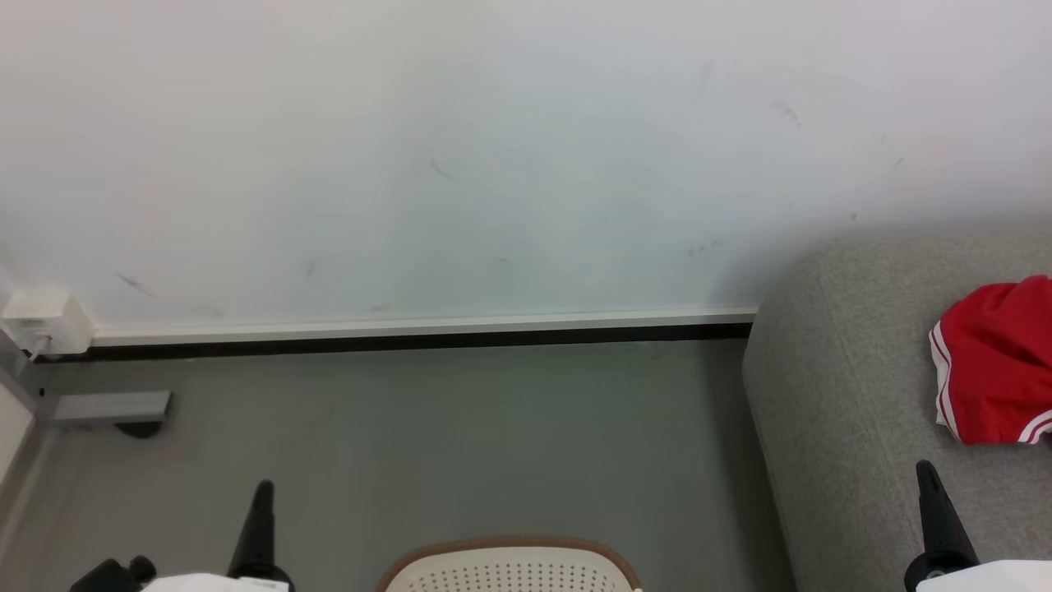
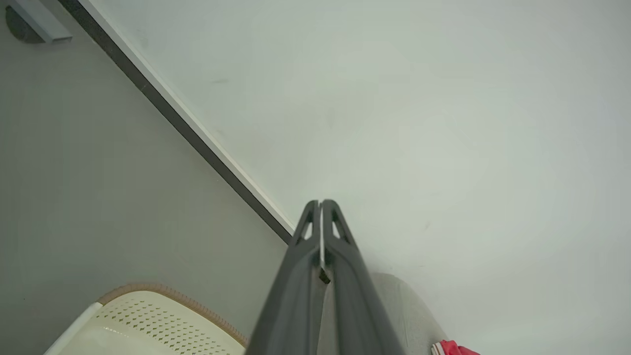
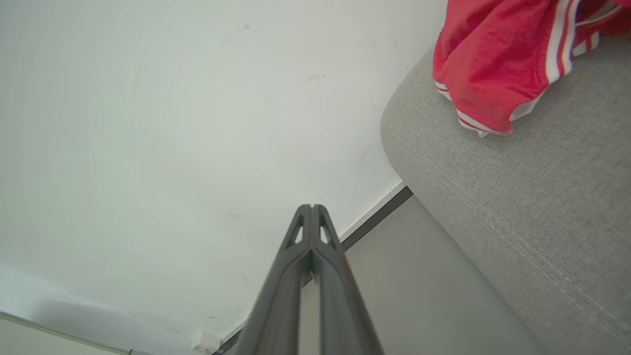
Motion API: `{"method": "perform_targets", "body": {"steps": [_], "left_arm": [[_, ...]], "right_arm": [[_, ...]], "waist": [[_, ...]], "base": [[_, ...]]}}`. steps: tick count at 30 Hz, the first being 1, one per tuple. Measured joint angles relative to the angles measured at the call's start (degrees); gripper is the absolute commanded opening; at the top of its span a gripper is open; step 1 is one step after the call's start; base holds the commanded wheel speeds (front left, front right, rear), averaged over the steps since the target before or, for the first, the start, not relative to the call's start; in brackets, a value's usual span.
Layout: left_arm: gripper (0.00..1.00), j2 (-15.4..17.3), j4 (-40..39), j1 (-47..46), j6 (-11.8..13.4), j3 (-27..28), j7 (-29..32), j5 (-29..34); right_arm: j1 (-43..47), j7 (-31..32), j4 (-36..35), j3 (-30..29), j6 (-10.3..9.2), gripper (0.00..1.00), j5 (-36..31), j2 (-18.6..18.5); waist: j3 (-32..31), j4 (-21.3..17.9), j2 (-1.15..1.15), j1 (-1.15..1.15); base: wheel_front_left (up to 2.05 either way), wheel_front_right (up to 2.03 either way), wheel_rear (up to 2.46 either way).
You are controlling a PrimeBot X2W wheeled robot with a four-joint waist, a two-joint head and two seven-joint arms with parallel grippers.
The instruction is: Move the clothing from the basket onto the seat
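A red garment with thin white stripes, the clothing (image 1: 994,362), lies crumpled on the light grey seat (image 1: 830,395) at the right; it also shows in the right wrist view (image 3: 493,54) and as a scrap in the left wrist view (image 2: 453,349). The cream basket (image 1: 509,567) with its brown rim sits at the bottom centre on the floor; its inside is out of view. My left gripper (image 1: 263,490) stands shut at the lower left, left of the basket, holding nothing (image 2: 320,204). My right gripper (image 1: 926,470) is shut and empty over the seat's front, below the clothing (image 3: 312,208).
A white wall with a dark skirting strip (image 1: 411,339) runs behind the grey floor (image 1: 460,444). A grey metal foot (image 1: 107,407) and a white plug box (image 1: 45,321) sit at the far left.
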Motion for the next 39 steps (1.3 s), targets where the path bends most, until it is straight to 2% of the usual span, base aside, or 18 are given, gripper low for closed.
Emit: {"method": "perform_targets", "body": {"steps": [20, 39], "left_arm": [[0.0, 0.11, -1.42, -0.54, -0.08, 0.4, 3.19, -12.5], [0.0, 0.19, -2.59, -1.13, -0.14, 0.76, 5.7, -21.74]], "right_arm": [[-0.94, 3.04, -0.49, -2.24, 0.0, 0.0, 10.79, 0.98], [-1.46, 5.66, -0.75, -4.04, -0.01, 0.0, 19.19, 2.05]], "waist": [[0.13, 0.31, 0.0, 0.0], [0.25, 0.59, 0.0, 0.0]], "base": [[0.0, 0.0, 0.0], [0.0, 0.0, 0.0]]}}
